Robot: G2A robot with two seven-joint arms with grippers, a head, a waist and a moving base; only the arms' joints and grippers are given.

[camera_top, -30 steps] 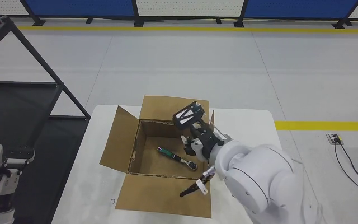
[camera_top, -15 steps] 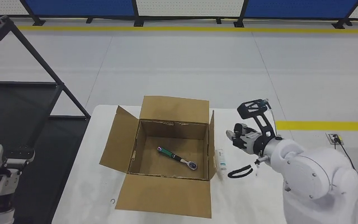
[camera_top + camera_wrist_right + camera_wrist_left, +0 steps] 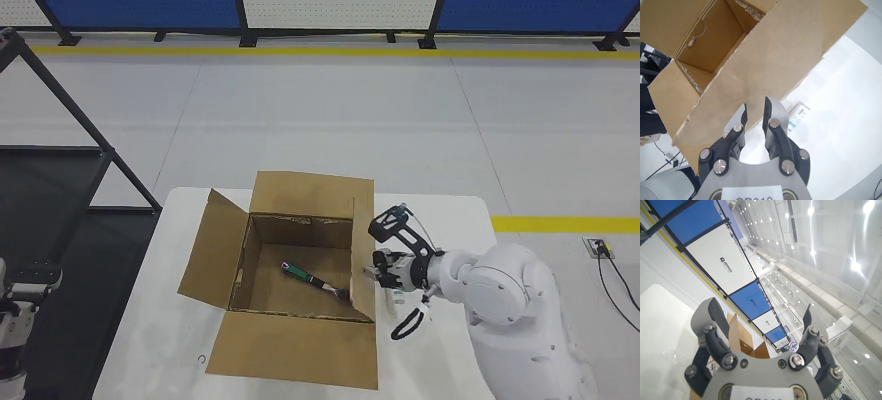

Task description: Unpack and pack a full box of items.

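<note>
Table (image 3: 160, 330) under box (image 3: 300, 350), flaps spread. Right gripper (image 3: 755, 113) just beside box's right flap, narrowly parted, empty. Left gripper (image 3: 761, 306) away from box, gaping wide, empty. Wrench (image 3: 315, 281) on box floor. Bottle (image 3: 797, 116) lying outside right flap.

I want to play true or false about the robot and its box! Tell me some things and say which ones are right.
1. A wrench lies inside the cardboard box. True.
2. The box's flaps are folded shut. False: they stand open.
3. A small bottle lies on the white table, outside the box. True.
4. The right gripper is holding the bottle. False: its fingers hold nothing, and the bottle lies apart from them on the table.
5. The left gripper has its fingers spread wide, with nothing between them. True.
</note>
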